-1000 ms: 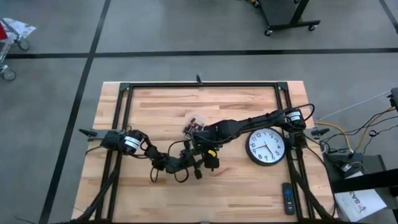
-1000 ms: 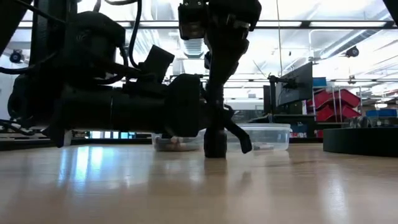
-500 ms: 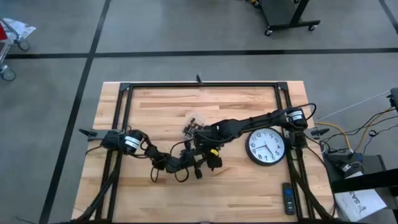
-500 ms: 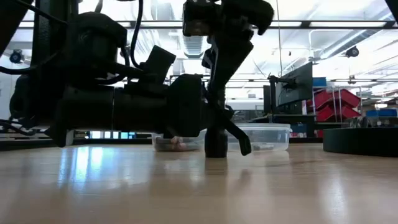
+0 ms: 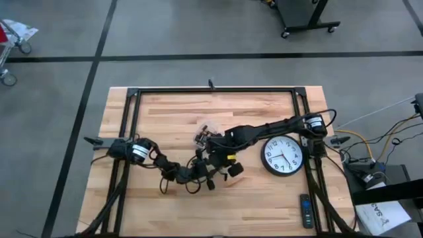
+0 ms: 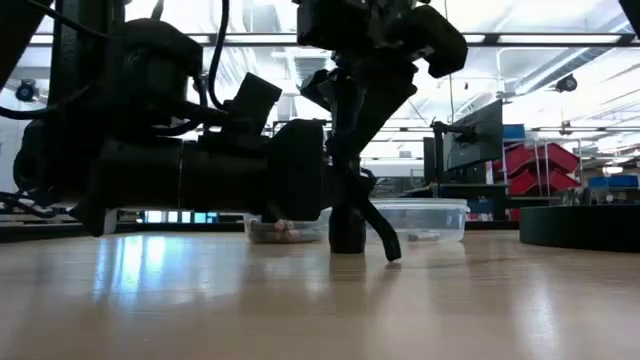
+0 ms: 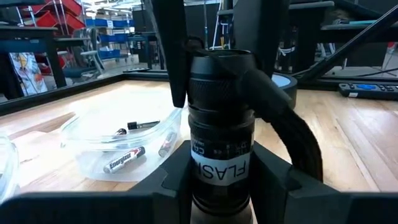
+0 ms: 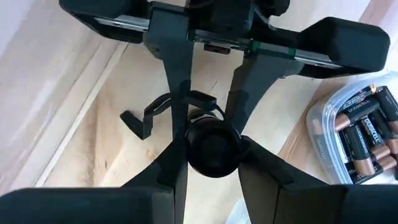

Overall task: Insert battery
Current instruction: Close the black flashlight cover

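Fingers (image 7: 171, 180) of the left gripper (image 7: 221, 186) are clamped on the lower body of a black flashlight (image 7: 219, 118), one on each side of the white label that reads "FLAS", and hold it upright on the wooden worktop (image 5: 165, 125). From above, the fingers (image 8: 176, 134) of the right gripper (image 8: 210, 146) straddle the flashlight's round top end and appear closed against its two sides. In the low view the flashlight (image 6: 347, 225) stands with its base on the worktop directly beneath the right gripper (image 6: 345, 195), and a dark wrist strap (image 6: 385, 235) hangs from it to the surface. Just beyond the left fingers sits a clear plastic tub (image 7: 124, 165) with a few loose batteries (image 7: 124, 158) lying flat on its bottom, one with a red and white wrapper. Beside the right fingers a second clear container (image 8: 348, 146) holds several copper-topped black batteries (image 8: 364, 134) packed side by side. No battery is between either pair of fingers; all that can be seen lie in the two containers. Well off to the right arm's side a round wall clock (image 5: 282, 156) lies face up, and a remote control (image 5: 306, 210) rests near the worktop's edge.
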{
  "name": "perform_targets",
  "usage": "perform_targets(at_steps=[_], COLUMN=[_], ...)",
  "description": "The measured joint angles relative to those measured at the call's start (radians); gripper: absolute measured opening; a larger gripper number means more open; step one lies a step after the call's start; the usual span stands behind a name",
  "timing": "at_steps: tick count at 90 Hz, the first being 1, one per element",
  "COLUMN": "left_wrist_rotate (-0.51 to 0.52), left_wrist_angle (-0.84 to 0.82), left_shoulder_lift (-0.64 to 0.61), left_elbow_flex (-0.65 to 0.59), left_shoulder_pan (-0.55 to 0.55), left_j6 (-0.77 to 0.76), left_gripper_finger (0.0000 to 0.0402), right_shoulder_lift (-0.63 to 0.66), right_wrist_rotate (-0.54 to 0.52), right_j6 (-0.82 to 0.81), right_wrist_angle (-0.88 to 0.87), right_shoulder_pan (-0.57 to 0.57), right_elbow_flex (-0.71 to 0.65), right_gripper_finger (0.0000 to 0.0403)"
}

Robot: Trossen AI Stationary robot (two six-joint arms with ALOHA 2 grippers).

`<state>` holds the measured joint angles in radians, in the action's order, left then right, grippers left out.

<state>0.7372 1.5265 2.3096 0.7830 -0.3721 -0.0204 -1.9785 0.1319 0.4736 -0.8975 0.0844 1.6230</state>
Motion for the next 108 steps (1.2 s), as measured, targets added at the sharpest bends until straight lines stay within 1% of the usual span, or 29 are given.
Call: perform_targets(at_steps=[12, 30, 49, 59, 75, 85, 95, 108], left_wrist_rotate=[0.0, -0.001, -0.001, 0.0, -0.012, -0.012, -0.011, -0.009], left_wrist_angle=[0.0, 0.0, 0.004, 0.008, 0.006, 0.003, 0.002, 0.003], left_shoulder_lift=[0.0, 0.0, 0.0, 0.0, 0.0, 0.001, 0.001, 0.001], left_elbow_flex=[0.0, 0.0, 0.0, -0.001, 0.0, 0.0, 0.0, 0.0], left_shoulder_pan=[0.0, 0.0, -0.004, -0.005, -0.004, -0.004, -0.004, -0.004], left_j6=[-0.002, -0.001, 0.009, 0.013, -0.001, 0.008, 0.008, 0.002], left_gripper_finger=[0.0093, 0.0093, 0.0093, 0.0093, 0.0093, 0.0093, 0.0093, 0.0093], right_shoulder_lift=[0.0, 0.0, 0.0, 0.0, -0.014, -0.008, -0.01, -0.008], right_wrist_rotate=[0.059, 0.065, 0.07, 0.071, 0.073, 0.066, 0.059, 0.05], right_j6=[-0.001, -0.002, 0.049, 0.06, -0.052, -0.205, -0.357, -0.5], right_wrist_angle=[0.017, 0.027, 0.034, 0.049, 0.068, 0.079, 0.074, 0.053], right_shoulder_pan=[-0.017, -0.017, -0.013, -0.009, -0.006, -0.002, -0.002, -0.001], right_elbow_flex=[-0.001, -0.008, -0.009, -0.01, -0.016, -0.014, -0.014, -0.013], right_gripper_finger=[0.009, 0.0091, 0.0088, 0.01, 0.0136, 0.0147, 0.0146, 0.0125])
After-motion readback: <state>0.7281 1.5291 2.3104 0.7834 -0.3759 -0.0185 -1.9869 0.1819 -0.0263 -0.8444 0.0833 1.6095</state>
